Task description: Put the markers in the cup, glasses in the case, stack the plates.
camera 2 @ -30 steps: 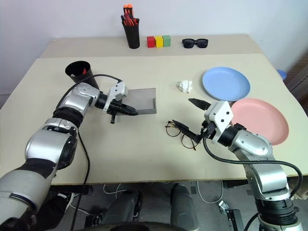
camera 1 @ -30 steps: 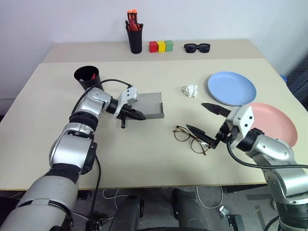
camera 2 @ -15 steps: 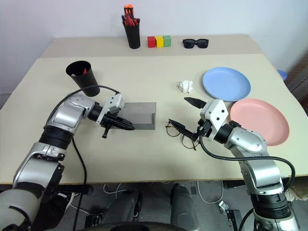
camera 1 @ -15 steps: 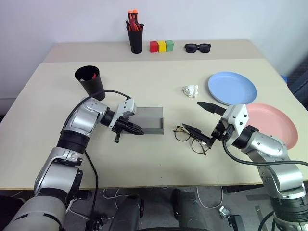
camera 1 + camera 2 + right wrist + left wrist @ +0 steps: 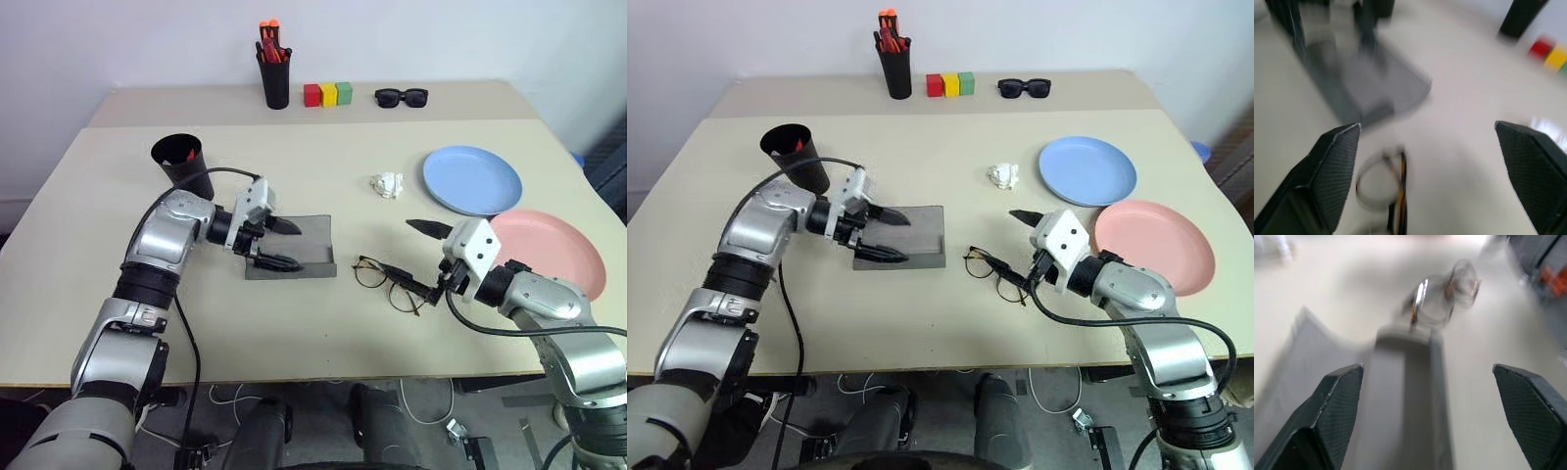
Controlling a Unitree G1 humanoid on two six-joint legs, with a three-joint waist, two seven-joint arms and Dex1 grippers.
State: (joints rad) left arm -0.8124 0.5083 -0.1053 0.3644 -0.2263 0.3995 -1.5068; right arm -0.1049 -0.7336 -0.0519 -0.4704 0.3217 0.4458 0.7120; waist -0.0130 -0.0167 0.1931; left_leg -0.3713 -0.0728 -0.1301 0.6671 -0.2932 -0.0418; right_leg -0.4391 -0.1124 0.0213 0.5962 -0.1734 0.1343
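Now the left pincer [image 5: 279, 244] stands wide apart over the grey case [image 5: 299, 247], which lies flat on the surface [image 5: 323, 333], one finger above its near edge. Just right of the case lie the glasses [image 5: 387, 284], and the right pincer [image 5: 419, 257], also spread apart and holding nothing, hangs over their right end.

2 plates [image 5: 471, 179], 3 blocks [image 5: 327, 94], 1 cup [image 5: 180, 163]

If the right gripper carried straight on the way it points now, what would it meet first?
Most likely the glasses, lying between the open right gripper's fingers and just ahead. Past them lies the grey case. Depth is hard to judge.
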